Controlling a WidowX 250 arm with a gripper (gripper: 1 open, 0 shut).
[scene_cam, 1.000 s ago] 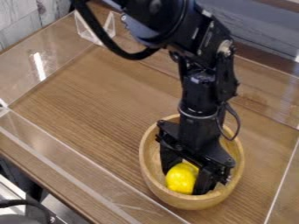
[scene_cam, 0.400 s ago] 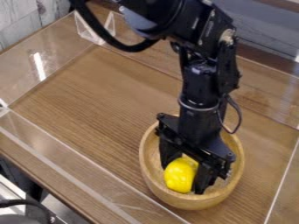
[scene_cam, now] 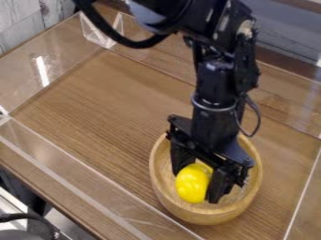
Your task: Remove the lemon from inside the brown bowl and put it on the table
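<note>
Lemon (scene_cam: 191,183) sits clamped between the fingers (scene_cam: 206,184) inside the bowl (scene_cam: 172,204) — low, not yet above the rim. The step calls for a straight lift until the fruit clears the thick wall, since a sideways pull now would likely knock it. Beyond lies open table (scene_cam: 107,103) — a fair spot for setting it down

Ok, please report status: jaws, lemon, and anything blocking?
Gripper jaws closed around lemon, pointing down. Lemon inside brown bowl. Table beside bowl free, nothing blocking.
</note>
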